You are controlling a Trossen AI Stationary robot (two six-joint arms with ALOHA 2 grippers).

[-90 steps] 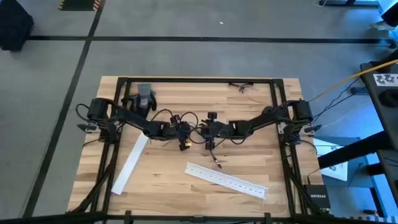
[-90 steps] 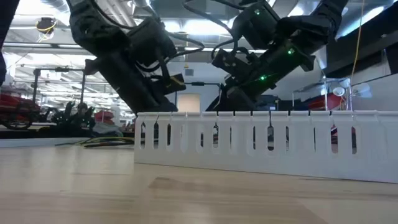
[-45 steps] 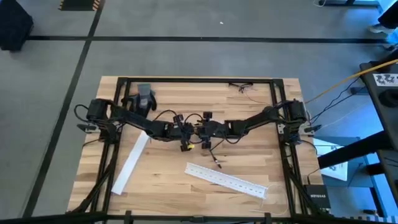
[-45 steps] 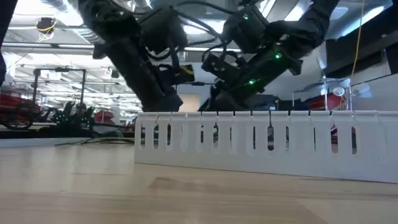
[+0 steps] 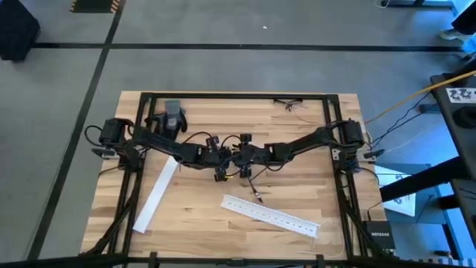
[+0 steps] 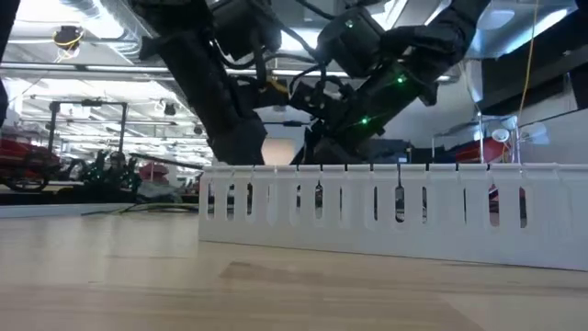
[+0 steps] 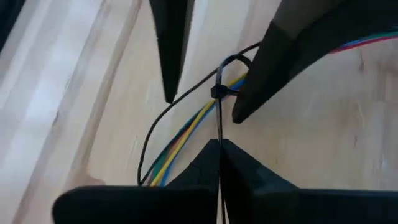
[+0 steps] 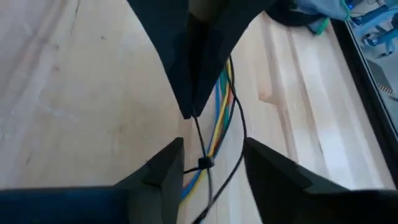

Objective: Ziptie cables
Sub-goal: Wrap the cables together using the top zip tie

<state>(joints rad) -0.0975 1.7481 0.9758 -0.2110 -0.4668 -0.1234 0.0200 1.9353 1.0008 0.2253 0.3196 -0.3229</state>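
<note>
The cables (image 7: 180,134), a bundle of coloured wires with one black wire, run past both grippers at the table's middle (image 5: 253,184). A thin black zip tie loops around them, its head (image 7: 219,92) sitting on the bundle. My left gripper (image 7: 219,144) (image 5: 225,162) is shut on the zip tie's tail. My right gripper (image 8: 212,142) (image 5: 239,158) faces it, open, one finger on each side of the bundle at the head (image 8: 203,163). Whether those fingers touch the wires I cannot tell. My left gripper pinches the zip tie's tail (image 7: 219,127) between its two shut fingertips, a short way from the head. The fingers come from the table's left and lie along the tail. The tail runs straight and taut from the fingertips (image 8: 193,106) to the head on the bundle.
One white perforated strip (image 5: 271,216) lies near the front edge and fills the low view (image 6: 395,207). A second strip (image 5: 156,195) lies at the left. A grey object (image 5: 172,115) and thin dark pieces (image 5: 288,104) sit at the far edge.
My right gripper has moved toward the table's left, closing in on my left gripper until its fingers straddle the bundle. My left arm has shifted slightly toward the right. The left gripper has stayed shut on the tail.
</note>
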